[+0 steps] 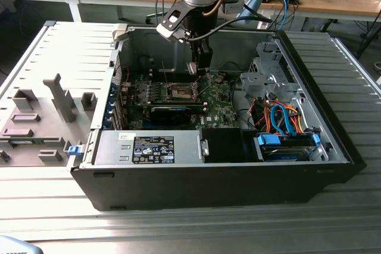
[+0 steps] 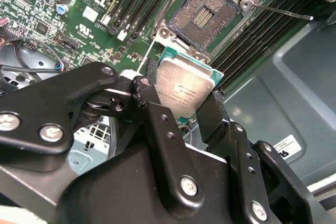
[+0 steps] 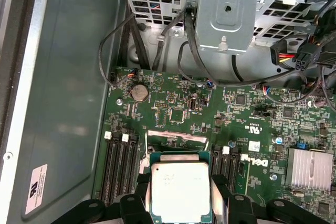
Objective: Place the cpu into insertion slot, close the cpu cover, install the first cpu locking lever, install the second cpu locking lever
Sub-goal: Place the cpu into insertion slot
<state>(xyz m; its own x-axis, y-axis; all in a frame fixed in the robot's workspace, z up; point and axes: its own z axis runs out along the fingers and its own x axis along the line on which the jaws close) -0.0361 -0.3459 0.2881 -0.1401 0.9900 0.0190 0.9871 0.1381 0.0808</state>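
Claw (image 2: 185,97), clamped on the chip (image 3: 181,190), hangs close by the bare socket (image 2: 202,17), so nothing is seated, covered or locked yet.

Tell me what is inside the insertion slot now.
Nothing: the insertion slot shows its dark contacts bare. The cpu, gripped by the tool, hangs outside, hiding part of its rim.

- Exterior view: even, diffuse room light from above; shadows soft.
- Table (image 1: 178,230): pale sheen along the ribbed metal, lower frame.
- Computer case (image 1: 208,188): interior dimmer than the surrounding table.
- Both wrist views: cpu (image 2: 184,90) (image 3: 180,190) face bright, soft glare, print faint.
- First wrist view: hazy pale reflection on the grey case wall (image 3: 68,103).
- Second wrist view: gripper (image 2: 181,100) links dark, small highlights on screw heads.
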